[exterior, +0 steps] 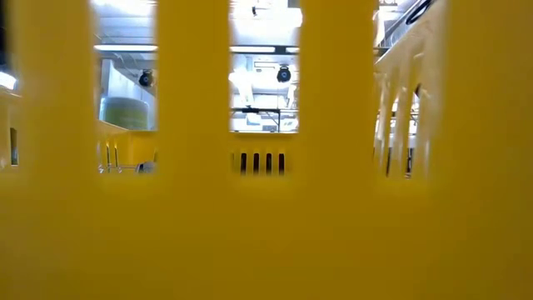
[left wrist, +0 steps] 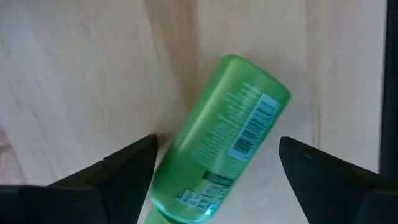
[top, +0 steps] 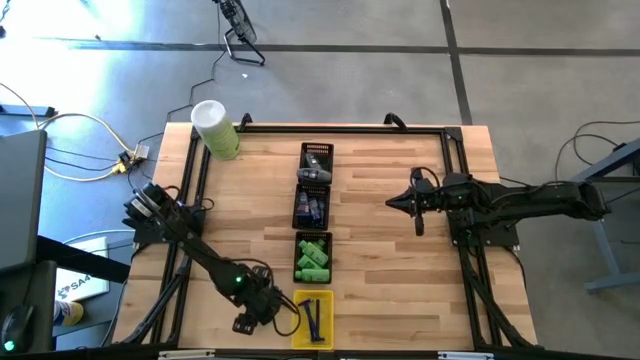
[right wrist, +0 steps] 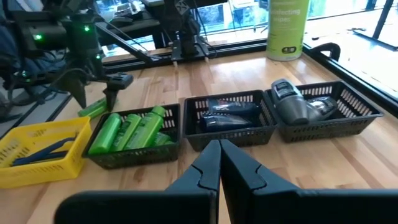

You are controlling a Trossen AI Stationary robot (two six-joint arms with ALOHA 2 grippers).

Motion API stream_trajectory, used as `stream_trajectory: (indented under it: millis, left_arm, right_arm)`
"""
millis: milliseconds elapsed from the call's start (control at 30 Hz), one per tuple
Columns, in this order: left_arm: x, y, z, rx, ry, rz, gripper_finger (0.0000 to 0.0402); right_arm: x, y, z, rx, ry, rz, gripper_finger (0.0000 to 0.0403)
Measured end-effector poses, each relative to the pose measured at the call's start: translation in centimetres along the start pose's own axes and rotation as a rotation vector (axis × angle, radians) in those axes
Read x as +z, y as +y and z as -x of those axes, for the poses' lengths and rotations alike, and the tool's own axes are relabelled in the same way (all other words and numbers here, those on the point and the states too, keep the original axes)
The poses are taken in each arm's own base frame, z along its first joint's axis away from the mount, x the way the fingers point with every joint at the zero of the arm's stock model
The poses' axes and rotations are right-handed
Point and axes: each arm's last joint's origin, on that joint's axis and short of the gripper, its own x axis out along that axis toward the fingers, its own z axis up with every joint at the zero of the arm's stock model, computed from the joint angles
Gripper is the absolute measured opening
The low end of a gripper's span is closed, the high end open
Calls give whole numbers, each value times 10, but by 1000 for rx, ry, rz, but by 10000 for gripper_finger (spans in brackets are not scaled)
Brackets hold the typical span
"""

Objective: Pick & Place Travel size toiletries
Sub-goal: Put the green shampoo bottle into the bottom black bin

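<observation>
Left wrist view: spread left fingers straddle green bottle (possibly untouched); right fingers clenched.

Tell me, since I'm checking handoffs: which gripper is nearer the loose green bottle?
Left. The left gripper straddles the green bottle on the table, fingers open; the right gripper waits far across the baskets.

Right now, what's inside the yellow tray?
The yellow tray holds thin dark blue sticks, best seen in the right wrist view. Its near wall hides whatever lies low behind it.
</observation>
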Motion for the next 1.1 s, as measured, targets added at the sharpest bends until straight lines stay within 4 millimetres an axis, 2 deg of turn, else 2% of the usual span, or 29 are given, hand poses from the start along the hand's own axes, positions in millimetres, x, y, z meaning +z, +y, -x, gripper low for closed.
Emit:
stream_trajectory:
  millis: [600,933,1100]
  left_arm:
    - [-4,2,-7,102,18,-110,328]
    - [-4,4,-7,115,17,-103,238]
    - [-4,4,-7,115,17,-103,209]
  right_arm:
    - [0,0,0,1,1,3,2]
    - [0,0,0,0,2,3,2]
    - [0,0,0,0,2,3,2]
